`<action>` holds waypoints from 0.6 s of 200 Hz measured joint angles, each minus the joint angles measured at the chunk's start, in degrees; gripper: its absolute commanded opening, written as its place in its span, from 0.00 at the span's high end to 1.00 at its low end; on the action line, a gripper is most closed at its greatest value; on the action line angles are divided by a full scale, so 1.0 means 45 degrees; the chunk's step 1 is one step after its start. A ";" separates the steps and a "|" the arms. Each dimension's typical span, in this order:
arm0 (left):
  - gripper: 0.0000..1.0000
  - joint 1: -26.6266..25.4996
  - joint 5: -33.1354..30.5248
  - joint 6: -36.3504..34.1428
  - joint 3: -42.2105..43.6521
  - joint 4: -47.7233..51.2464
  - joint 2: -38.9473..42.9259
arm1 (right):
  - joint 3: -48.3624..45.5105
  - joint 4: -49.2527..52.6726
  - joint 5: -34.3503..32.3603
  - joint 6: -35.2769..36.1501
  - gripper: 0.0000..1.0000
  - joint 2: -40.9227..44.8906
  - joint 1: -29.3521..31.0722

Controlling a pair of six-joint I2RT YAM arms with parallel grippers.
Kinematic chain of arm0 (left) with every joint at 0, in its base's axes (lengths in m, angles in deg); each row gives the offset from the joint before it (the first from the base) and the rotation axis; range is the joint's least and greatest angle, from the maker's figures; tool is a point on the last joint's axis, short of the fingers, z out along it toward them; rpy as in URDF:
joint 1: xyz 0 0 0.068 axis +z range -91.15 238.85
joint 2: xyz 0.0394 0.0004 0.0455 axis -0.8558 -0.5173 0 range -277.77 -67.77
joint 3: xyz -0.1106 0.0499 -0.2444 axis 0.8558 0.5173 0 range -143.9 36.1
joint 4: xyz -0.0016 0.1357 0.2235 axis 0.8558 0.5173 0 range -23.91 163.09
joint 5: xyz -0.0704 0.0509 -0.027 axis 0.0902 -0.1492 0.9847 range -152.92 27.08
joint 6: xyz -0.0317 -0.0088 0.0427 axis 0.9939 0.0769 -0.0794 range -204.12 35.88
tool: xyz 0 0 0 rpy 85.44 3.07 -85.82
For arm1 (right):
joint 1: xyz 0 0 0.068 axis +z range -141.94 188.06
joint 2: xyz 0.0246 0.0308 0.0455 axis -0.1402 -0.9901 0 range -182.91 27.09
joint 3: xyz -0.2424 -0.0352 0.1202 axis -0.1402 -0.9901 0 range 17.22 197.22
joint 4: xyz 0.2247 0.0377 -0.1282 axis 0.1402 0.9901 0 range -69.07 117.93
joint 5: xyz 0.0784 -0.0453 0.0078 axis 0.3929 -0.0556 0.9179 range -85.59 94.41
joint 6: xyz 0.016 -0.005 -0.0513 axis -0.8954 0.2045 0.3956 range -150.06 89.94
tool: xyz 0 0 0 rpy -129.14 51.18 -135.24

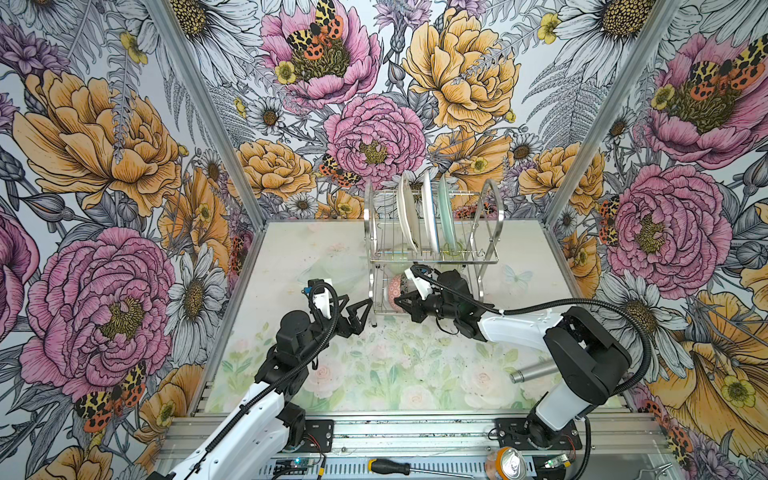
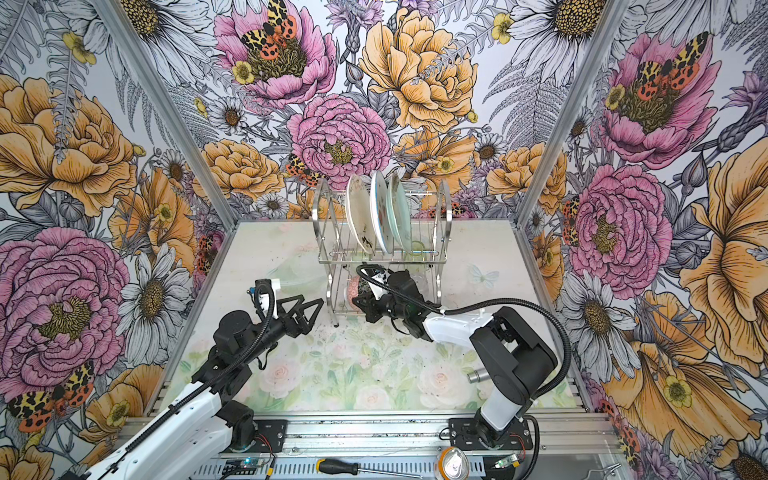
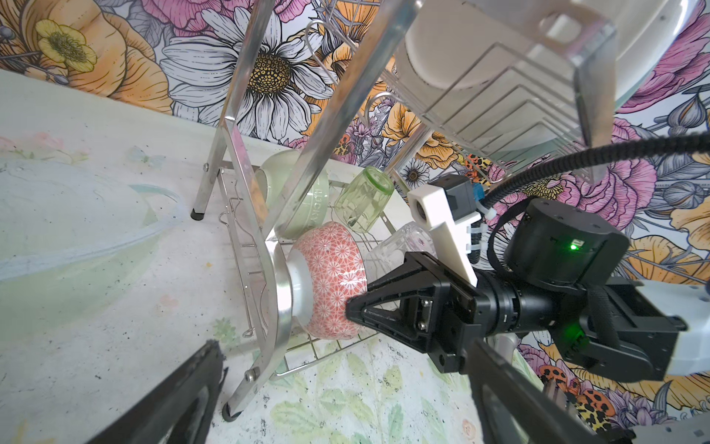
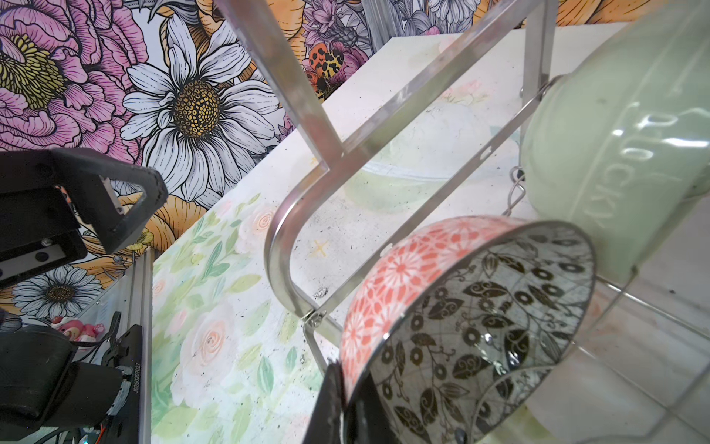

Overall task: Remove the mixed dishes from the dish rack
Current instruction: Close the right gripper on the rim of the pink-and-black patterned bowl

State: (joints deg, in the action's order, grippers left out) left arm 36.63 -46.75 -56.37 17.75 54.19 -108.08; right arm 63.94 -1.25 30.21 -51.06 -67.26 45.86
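Loaded for clearing: a two-tier steel dish rack (image 1: 436, 262) stands at the back of the flowered surface (image 1: 374, 374). On its upper shelf we see three plates on edge in the slots: the cream plate (image 2: 358, 216), the white plate (image 2: 379, 208) and the mint plate (image 2: 402, 220). On the lower tier the pale green bowl (image 4: 614, 134) and the coral-patterned bowl (image 3: 334, 276) lie tipped on their sides, the coral one at the near left corner with its foot close to the arched end frame. Beside them lie the green tumbler (image 3: 363, 200) and the clear glass (image 3: 399, 246).

We judge the coral-patterned bowl to be glazed ceramic: stiff, light enough for one arm, slick, and liable to chip against wire. Its rim is the one thin edge fit for a pinch, with one finger inside and one outside. Held that way it will hang off-centre, so the way out between end frame and upper shelf calls for a slow, level pull.

The right arm reaches low from the right, wrist tucked under the upper shelf. The right claw (image 1: 405, 307) is clamped on the bowl's rim. The left arm stretches forward; the left claw (image 1: 362, 318), fingers wide apart and empty, hovers just beside the rack's left end frame.
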 measured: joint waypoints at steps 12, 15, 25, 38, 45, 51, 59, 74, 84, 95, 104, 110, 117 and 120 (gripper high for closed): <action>0.01 0.0005 0.0000 0.0000 0.0000 -0.0058 -0.0092 | 0.0015 -0.0005 0.0015 0.0005 0.97 -0.0019 0.0000; 0.01 0.0000 0.0000 0.0005 0.0000 -0.0068 -0.0112 | 0.0015 -0.0005 0.0019 0.0005 0.97 -0.0024 0.0000; 0.01 0.0000 0.0000 0.0005 0.0000 -0.0097 -0.0160 | 0.0024 -0.0005 0.0044 0.0005 0.98 -0.0034 -0.0005; 0.01 0.0000 0.0000 0.0024 0.0000 -0.0097 -0.0160 | 0.0029 -0.0005 0.0078 0.0005 0.99 -0.0039 -0.0005; 0.01 0.0000 0.0000 0.0058 0.0000 -0.0126 -0.0160 | 0.0029 -0.0005 0.0102 0.0005 1.00 -0.0039 -0.0010; 0.01 0.0000 0.0000 0.0083 0.0000 -0.0136 -0.0160 | 0.0034 -0.0005 0.0126 0.0005 1.00 -0.0044 -0.0039; 0.01 0.0000 0.0000 0.0092 0.0000 -0.0146 -0.0160 | 0.0039 -0.0005 0.0170 0.0005 1.00 -0.0044 -0.0058; 0.01 0.0000 0.0000 0.0092 0.0000 -0.0189 -0.0160 | 0.0044 -0.0005 0.0194 0.0005 1.00 -0.0053 -0.0063; 0.01 0.0000 0.0000 0.0092 0.0000 -0.0214 -0.0160 | 0.0044 -0.0005 0.0199 0.0005 1.00 -0.0053 -0.0063; 0.01 0.0000 0.0000 0.0092 0.0000 -0.0223 -0.0165 | 0.0053 0.0000 0.0194 0.0010 1.00 -0.0053 -0.0063; 0.01 0.0000 0.0000 0.0092 0.0000 -0.0233 -0.0180 | 0.0053 0.0000 0.0204 0.0010 1.00 -0.0053 -0.0063; 0.01 0.0000 0.0000 0.0092 0.0000 -0.0238 -0.0204 | 0.0053 0.0000 0.0209 0.0010 1.00 -0.0053 -0.0063; 0.01 0.0000 0.0000 0.0092 0.0000 -0.0243 -0.0243 | 0.0053 0.0000 0.0228 0.0010 1.00 -0.0053 -0.0063; 0.01 0.0000 0.0000 0.0092 0.0000 -0.0243 -0.0253 | 0.0053 0.0000 0.0233 0.0010 1.00 -0.0053 -0.0063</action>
State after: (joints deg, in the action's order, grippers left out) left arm 36.63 -46.75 -55.95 17.75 53.10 -109.22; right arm 64.18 -1.25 31.26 -51.01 -67.50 45.57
